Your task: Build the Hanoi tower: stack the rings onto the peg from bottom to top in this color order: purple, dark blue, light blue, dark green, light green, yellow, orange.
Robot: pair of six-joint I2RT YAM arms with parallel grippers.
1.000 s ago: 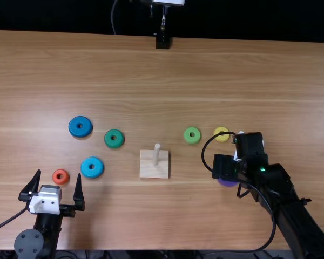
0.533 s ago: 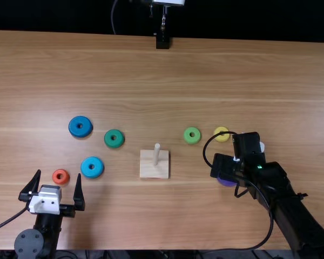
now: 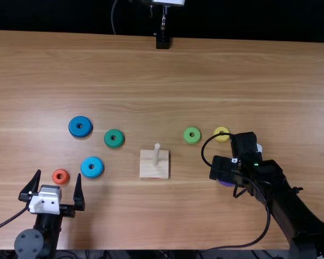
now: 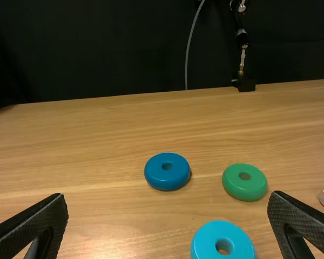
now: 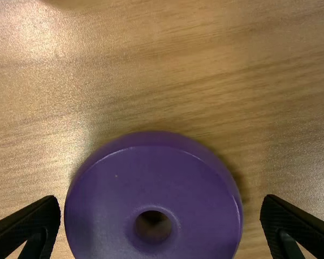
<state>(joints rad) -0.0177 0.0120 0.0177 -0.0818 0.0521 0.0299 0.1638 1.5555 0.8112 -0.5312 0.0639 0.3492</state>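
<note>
My left gripper [image 3: 59, 174] stands open at the lower left, well above the table; its fingers in the left wrist view [image 4: 169, 195] are spread. My right gripper [image 3: 221, 166] is over the purple ring [image 3: 225, 183], partly covering it. In the right wrist view the open gripper [image 5: 161, 202] has one finger on each side of the purple ring [image 5: 151, 183], apart from it. The peg [image 3: 156, 154] is bare on its wooden base [image 3: 154, 171]. Dark blue [image 3: 80, 127], light blue [image 3: 92, 167] and dark green [image 3: 114, 138] rings lie left of it; light green [image 3: 192, 135] and yellow [image 3: 221, 134] lie right.
A black stand [image 3: 162, 41] is at the table's far edge. The right arm's cable [image 3: 205, 151] loops out beside its gripper, close to the light green and yellow rings. The wooden table [image 3: 151, 81] stretches beyond the rings.
In the top view the right arm has shifted slightly left, its gripper staying over the purple ring. The left arm and the rings have kept still.
</note>
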